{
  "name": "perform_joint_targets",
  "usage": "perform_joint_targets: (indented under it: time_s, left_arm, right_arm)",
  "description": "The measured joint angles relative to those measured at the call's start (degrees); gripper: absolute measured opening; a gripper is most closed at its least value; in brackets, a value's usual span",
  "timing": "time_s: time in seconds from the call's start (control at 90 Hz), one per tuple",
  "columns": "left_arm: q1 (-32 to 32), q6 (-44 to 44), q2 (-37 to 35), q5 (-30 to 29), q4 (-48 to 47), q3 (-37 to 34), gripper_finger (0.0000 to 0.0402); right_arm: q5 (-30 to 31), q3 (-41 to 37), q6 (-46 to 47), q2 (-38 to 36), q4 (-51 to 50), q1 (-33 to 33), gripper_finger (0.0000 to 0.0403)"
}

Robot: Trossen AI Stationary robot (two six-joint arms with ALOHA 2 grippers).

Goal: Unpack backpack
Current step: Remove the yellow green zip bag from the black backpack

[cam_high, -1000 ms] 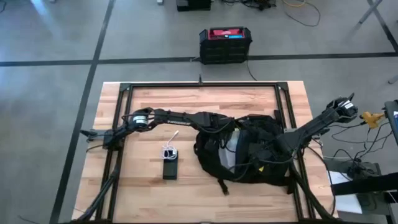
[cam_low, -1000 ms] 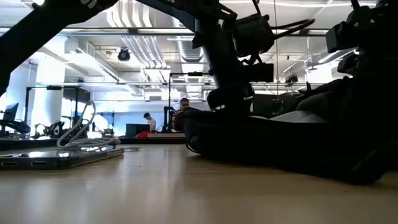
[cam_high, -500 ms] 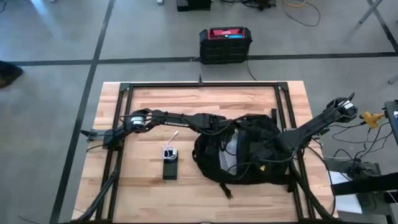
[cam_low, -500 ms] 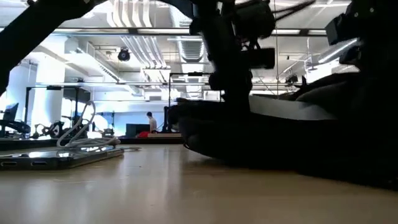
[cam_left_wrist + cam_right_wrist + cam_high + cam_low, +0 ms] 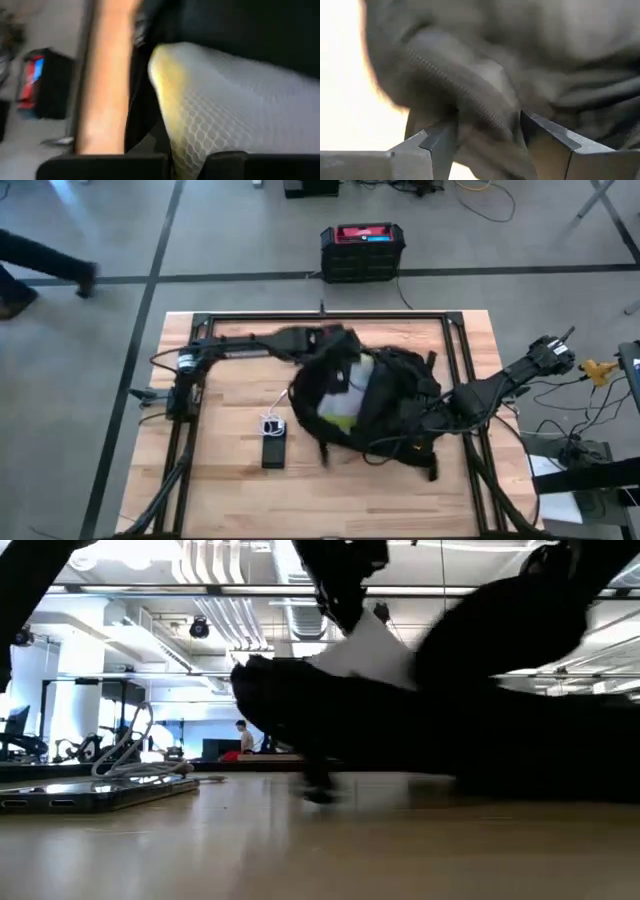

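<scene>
Backpack (image 5: 385, 405) fabric fills the middle of the table (image 5: 230, 490), lying slightly toward the right arm's side, with its long axis running slantwise from the far-left end, where its mouth gapes, to the near-right end by the right arm. In the opening a pale mesh-covered lining or item with a yellowish patch (image 5: 345, 395) shows, and the left wrist view looks straight onto that same honeycomb mesh (image 5: 235, 115). The left gripper (image 5: 335, 340) sits at the far-left rim of the bag, right at the mouth, so the contents lie just beyond it, toward the near right; its fingers are not clear enough to read, so its state cannot be told. The right gripper (image 5: 487, 135) is at the opposite, near-right end, its two fingers closed around a fold of dark fabric with a zip line running through it. Judged from this layout, the left arm is the nearer one to the opening and would be the one to reach in, while the right arm anchors the bag against that pull. Just left of the bag, toward the left side of the table, lie a dark flat device (image 5: 273, 452) and a coiled white cable (image 5: 272, 420), touching each other.
</scene>
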Motion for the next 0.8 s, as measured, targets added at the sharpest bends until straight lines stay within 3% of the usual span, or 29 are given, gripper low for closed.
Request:
perform_joint_targets:
  time_s: [0.233, 0.467, 0.667, 0.8]
  left_arm:
    - [0.88, -1.89, -6.4, -0.34, 4.2, -0.85, 0.0008]
    - [0.87, -3.79, -8.34, -0.54, 6.64, -0.89, 0.0008]
    - [-0.61, -4.01, -8.91, -2.44, 8.44, -3.38, 0.0008]
    - [-0.9, -4.0, -11.57, -6.29, 7.97, -7.96, 0.0008]
  right_arm:
    - [7.22, -2.37, -0.2, 0.02, 6.44, 0.41, 0.0199]
    - [15.51, -2.84, -0.71, 0.02, 8.68, 0.44, 0.0199]
    - [12.2, -3.87, -4.12, 0.98, 13.5, 1.2, 0.0199]
    - [14.57, -3.91, -7.27, 2.17, 13.99, 2.73, 0.0199]
